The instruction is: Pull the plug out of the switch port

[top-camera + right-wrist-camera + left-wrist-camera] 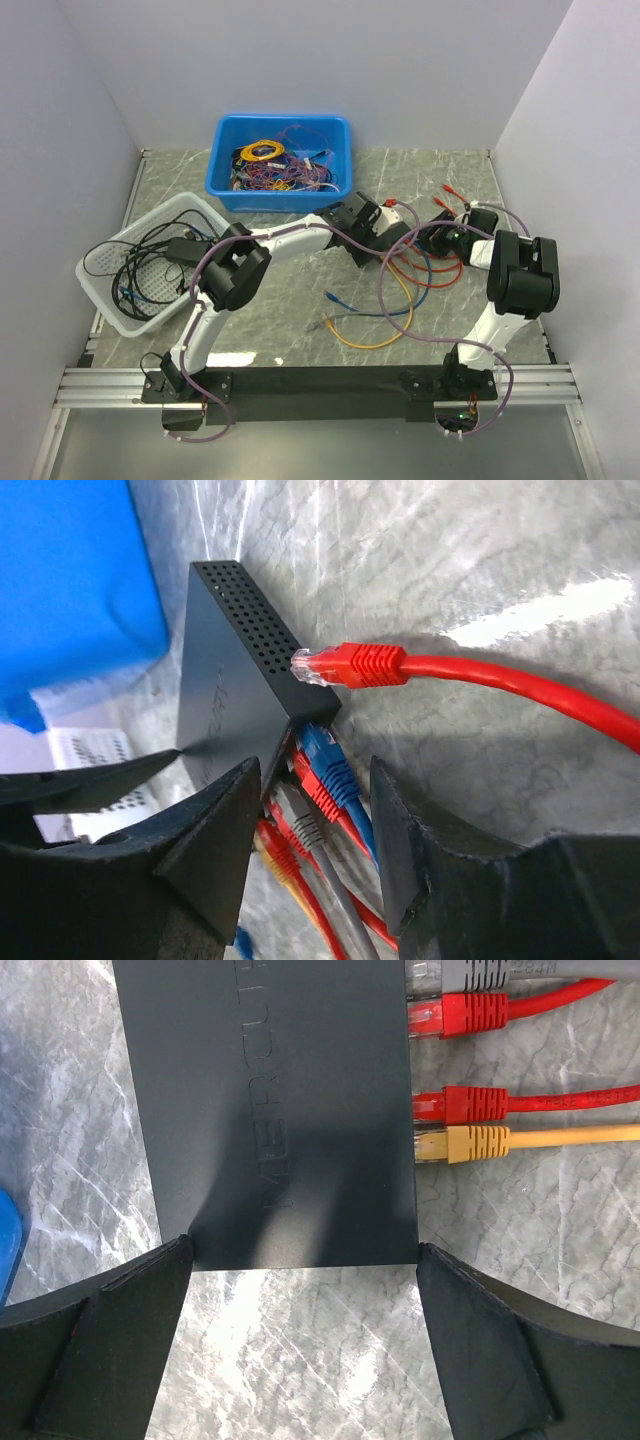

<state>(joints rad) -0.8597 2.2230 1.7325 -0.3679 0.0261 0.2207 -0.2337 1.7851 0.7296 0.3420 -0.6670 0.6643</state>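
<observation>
The black switch [280, 1110] lies flat on the marble table. My left gripper [303, 1290] is open, with its fingertips [150, 1300] at the two near corners of the switch, and does not hold it. Grey [480, 972], red [465, 1012], red [465, 1103] and yellow [470, 1143] plugs sit in its right edge. My right gripper [315, 780] is open and straddles the plugged blue plug [330, 765], a red plug [320, 792] and the grey plug [305, 825] without closing on them. From above, both grippers [385, 232] [442, 240] meet at the switch.
A loose red plug [345, 667] lies beside the switch's far corner. A blue bin [280, 160] of cables stands behind. A white basket [150, 260] with black cables is at the left. Red, blue and yellow cables [370, 335] loop over the table in front.
</observation>
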